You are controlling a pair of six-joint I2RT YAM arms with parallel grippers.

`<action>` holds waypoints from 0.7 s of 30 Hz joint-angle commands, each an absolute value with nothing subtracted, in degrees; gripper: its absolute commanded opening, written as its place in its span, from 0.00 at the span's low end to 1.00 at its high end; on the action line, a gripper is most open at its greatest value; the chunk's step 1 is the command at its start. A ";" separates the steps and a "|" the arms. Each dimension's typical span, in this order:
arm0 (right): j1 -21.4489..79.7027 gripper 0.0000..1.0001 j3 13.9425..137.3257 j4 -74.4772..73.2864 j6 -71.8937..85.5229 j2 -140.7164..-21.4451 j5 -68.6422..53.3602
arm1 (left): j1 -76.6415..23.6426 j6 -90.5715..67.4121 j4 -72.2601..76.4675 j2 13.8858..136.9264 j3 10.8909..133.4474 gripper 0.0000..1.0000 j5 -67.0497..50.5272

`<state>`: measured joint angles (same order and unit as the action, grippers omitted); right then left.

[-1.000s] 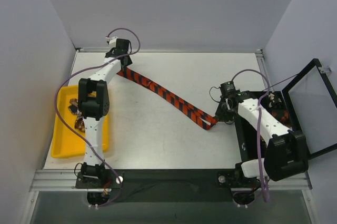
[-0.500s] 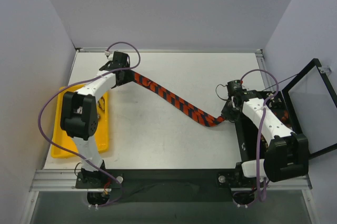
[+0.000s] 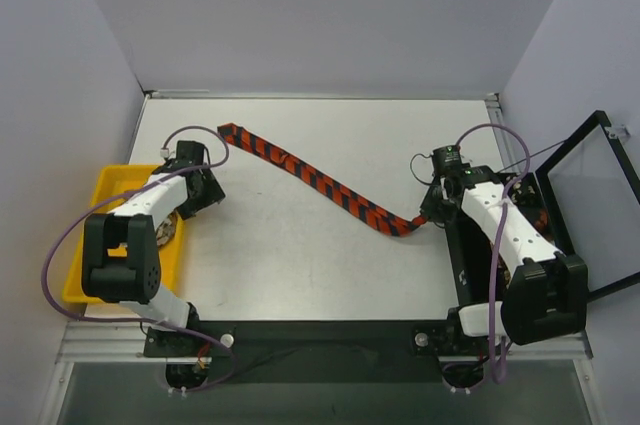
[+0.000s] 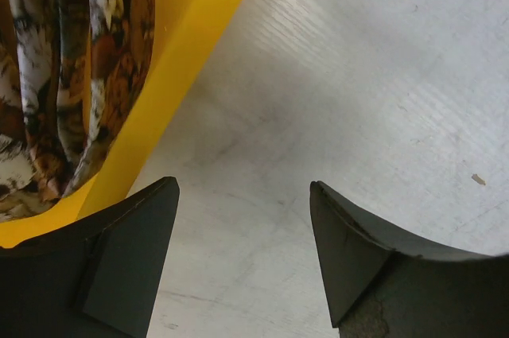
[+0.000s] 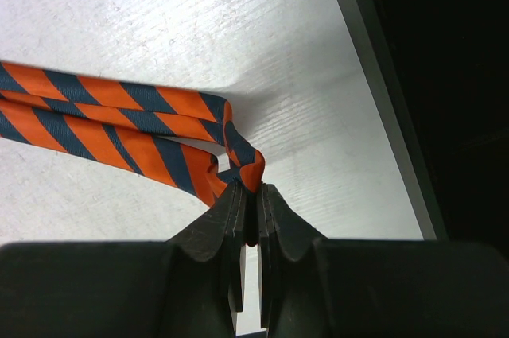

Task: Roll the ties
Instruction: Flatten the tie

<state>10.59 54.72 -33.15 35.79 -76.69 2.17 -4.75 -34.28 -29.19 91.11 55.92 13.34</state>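
The right fingers (image 5: pixel 231 223) are pinched shut on a folded end of the striped tie (image 5: pixel 111 123), low over the surface (image 5: pixel 199 28). From there the tie runs flat and diagonally toward the far left corner. The left fingers (image 4: pixel 127 258) stand spread, holding nothing, above bare surface just beside the yellow tray (image 4: pixel 187 52), where patterned ties (image 4: pixel 71 83) lie. The tie looks laid out but not yet rolled. Next, I judge, the pinched end must be turned over onto itself, with the length kept straight.

A striped tie (image 3: pixel 320 183) lies diagonally on the counter (image 3: pixel 300 265), right of the yellow tray (image 3: pixel 80 257); the left pincer (image 3: pixel 205 193) sits just beside the tray's far right corner.
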 commanded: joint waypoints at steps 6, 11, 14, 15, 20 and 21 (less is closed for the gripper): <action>10.81 0.12 56.78 -40.78 35.33 -76.82 8.95 | -1.23 -32.35 -28.92 86.22 59.06 0.79 12.06; 14.93 0.52 61.15 -43.24 29.28 -74.80 17.03 | -2.19 -31.29 -27.95 84.20 59.41 0.80 5.90; 20.55 0.73 67.47 -42.98 20.61 -76.02 18.63 | -3.16 -30.41 -28.12 81.84 59.33 0.82 1.77; 23.87 0.78 68.89 -42.63 17.96 -76.98 18.37 | -3.43 -30.15 -28.12 81.39 59.15 0.82 0.02; 29.35 0.89 75.31 -39.29 -1.12 -87.69 3.21 | -4.92 -29.45 -28.74 78.93 57.57 0.83 -5.18; 29.27 0.90 77.58 -39.29 -3.49 -91.72 1.25 | -5.18 -29.36 -29.35 77.88 57.31 0.84 -5.88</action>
